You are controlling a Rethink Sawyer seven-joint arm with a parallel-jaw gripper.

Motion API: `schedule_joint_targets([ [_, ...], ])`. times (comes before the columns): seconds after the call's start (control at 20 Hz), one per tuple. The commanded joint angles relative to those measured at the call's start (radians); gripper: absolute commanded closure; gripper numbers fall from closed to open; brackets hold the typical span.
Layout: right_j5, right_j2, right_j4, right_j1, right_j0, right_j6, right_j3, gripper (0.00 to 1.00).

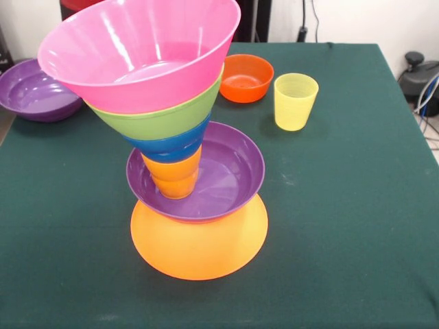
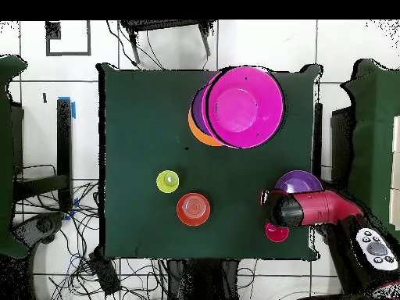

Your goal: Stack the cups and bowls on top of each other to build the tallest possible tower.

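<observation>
Standing on the green surface (image 1: pixel 357 226): tower (image 1: pixel 180 137), pink bowl (image 1: pixel 140 51) on top. Arm's hand (image 2: pixel 266 197) sits beside the loose purple bowl (image 2: pixel 301 183); can't tell its opening.

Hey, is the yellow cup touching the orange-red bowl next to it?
Apart. The front view shows a strip of green tablecloth between the yellow cup and the orange-red bowl; the overhead view shows the same gap.
</observation>
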Motion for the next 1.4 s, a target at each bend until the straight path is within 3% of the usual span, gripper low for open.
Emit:
schedule_joint_targets([
  [0.05, -0.007, 0.003, -0.015, 0.047, 0.051, -0.028, 0.016, 1.0],
  [0.5, 0.067, 0.041, 0.022, 0.02, 0.033, -0.111, -0.008, 1.0],
  [0.9, 0.146, 0.051, 0.045, -0.131, 0.066, -0.168, -0.023, 1.0],
  [1.4, 0.306, 0.129, 0.154, -0.223, 0.038, -0.284, -0.056, 1.0],
])
